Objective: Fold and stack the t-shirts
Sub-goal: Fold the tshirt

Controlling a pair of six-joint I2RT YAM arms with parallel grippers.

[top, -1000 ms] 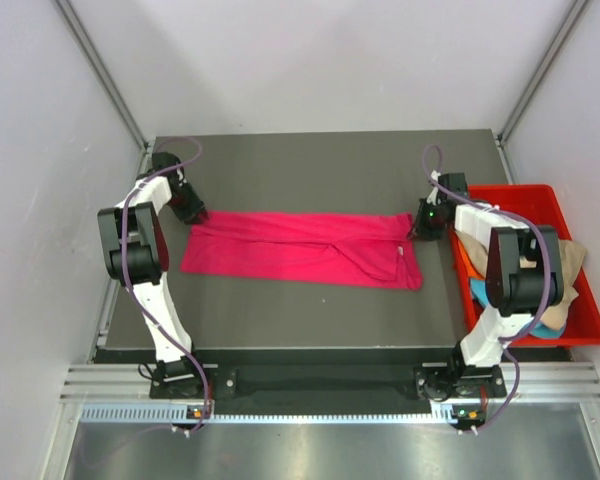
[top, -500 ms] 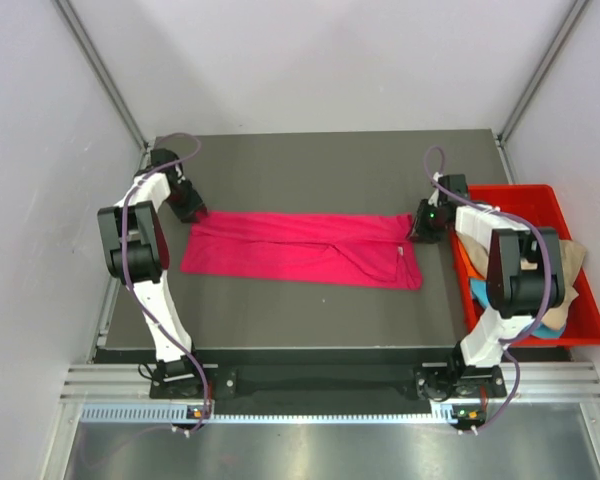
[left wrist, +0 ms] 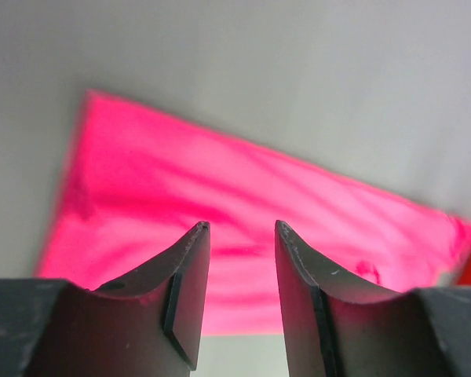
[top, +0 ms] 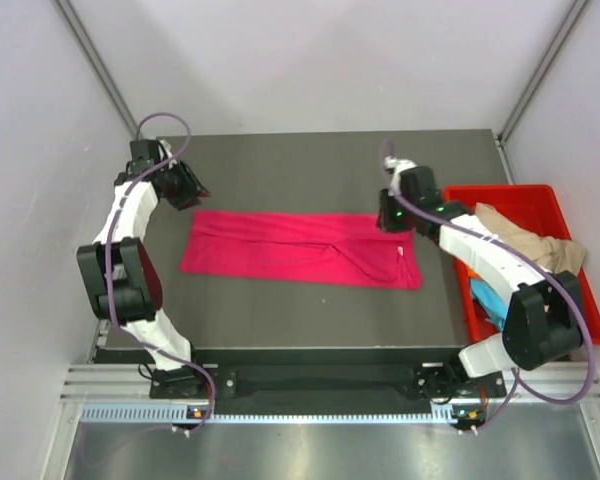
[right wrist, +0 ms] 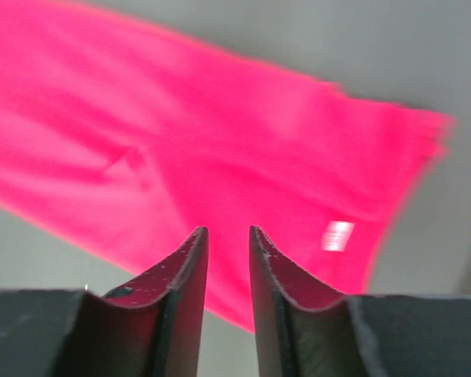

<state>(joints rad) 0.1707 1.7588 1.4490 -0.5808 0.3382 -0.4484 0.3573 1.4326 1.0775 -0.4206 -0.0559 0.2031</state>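
A bright magenta-pink t-shirt (top: 300, 250) lies flat on the dark table as a long folded strip; a white label (right wrist: 337, 236) shows near its right end. My left gripper (top: 193, 190) hovers just past the strip's far-left corner, open, with nothing between its fingertips (left wrist: 239, 228); the pink cloth (left wrist: 243, 188) lies below it. My right gripper (top: 390, 217) hangs over the far-right corner, jaws a little apart and empty (right wrist: 226, 230), and the shirt (right wrist: 180, 133) lies beneath. A tan-beige t-shirt (top: 520, 235) and a turquoise-blue one (top: 490, 297) lie in the bin.
A rigid red plastic bin (top: 500, 190) stands at the table's right edge, close beside my right arm. Grey enclosure walls surround the table (top: 310, 160). Bare table surface runs along the far side and in front of the pink strip.
Both grippers have opened and let go of the pink shirt's far corners. The left one has drawn back and up; the right one has swung left, away from the bin. The shirt stays flat.
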